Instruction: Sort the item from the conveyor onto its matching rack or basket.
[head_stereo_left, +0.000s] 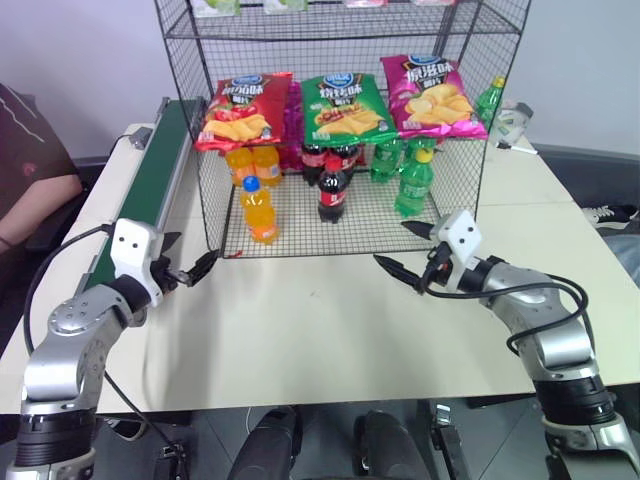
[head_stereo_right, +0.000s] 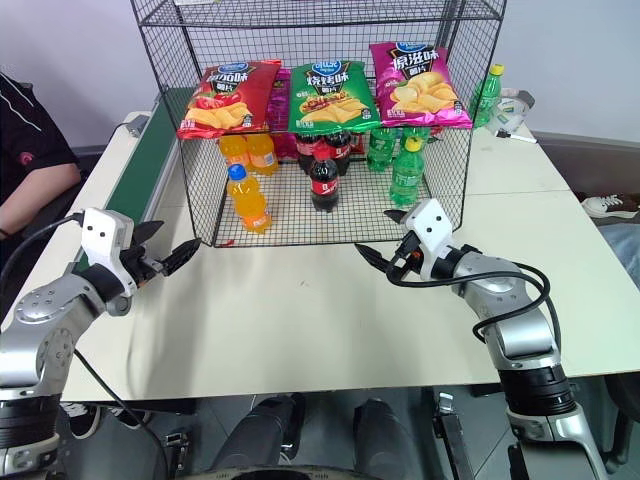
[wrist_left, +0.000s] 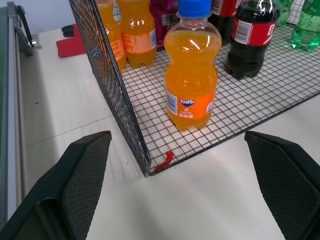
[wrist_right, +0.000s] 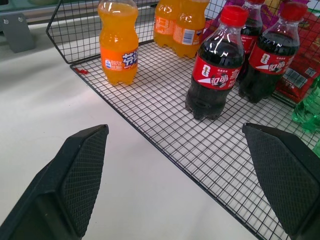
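Rack: a tall black wire rack (head_stereo_left: 210, 150) stands on the white tabletop (head_stereo_left: 320, 340); it is the landmark for every place below.
Rack front: three crisp bags hang across it, red (head_stereo_left: 243, 110), green (head_stereo_left: 345, 105) and pink (head_stereo_left: 432, 96).
Rack bottom shelf: the orange soda bottle (head_stereo_left: 258, 210) with the blue cap stands upright near the front left corner, apart from the others.
Behind it: two more orange bottles (head_stereo_left: 253, 163) stand side by side at the back left of the shelf.
Shelf middle: dark cola bottles (head_stereo_left: 332, 190) with red caps, one forward and others behind.
Shelf right: green bottles (head_stereo_left: 414, 182) with yellow caps.
Conveyor: the dark green belt (head_stereo_left: 150, 180) runs along the rack's left side, with nothing on it.
Left tool (head_stereo_left: 185, 268): just outside the rack's front left corner, fingers spread wide, holding nothing.
Right tool (head_stereo_left: 410, 250): in front of the rack's right half, fingers spread wide, holding nothing.
Person: an arm in a dark sleeve (head_stereo_left: 30, 160) shows left of the conveyor.
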